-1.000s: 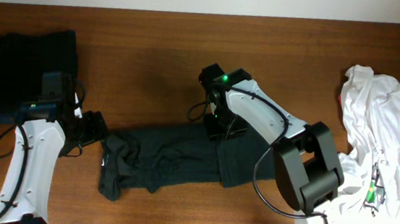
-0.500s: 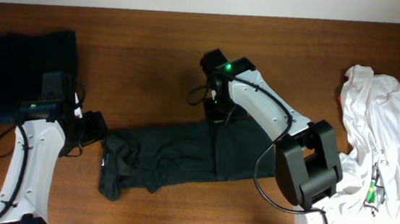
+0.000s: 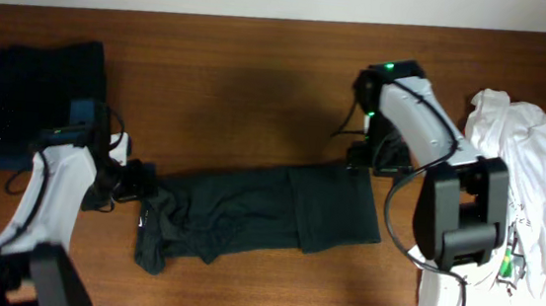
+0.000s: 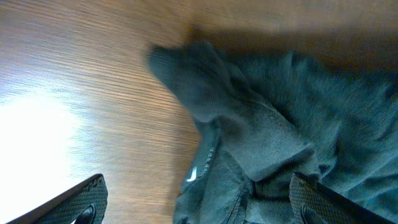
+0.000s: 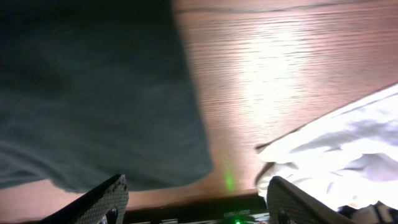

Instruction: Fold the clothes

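Dark garment (image 3: 249, 205) betw. L tool (image 4: 196, 186) & R tool (image 5: 196, 186), jaws spread.

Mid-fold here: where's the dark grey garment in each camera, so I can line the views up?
Overhead: the dark grey garment stretches across the middle of the table, bunched toward the picture's left.
Left wrist: the garment fills the right half, crumpled.
Right wrist: the garment covers the upper left, lying flat.
Shared landmark: the wooden table, bare beside the cloth in all three views.
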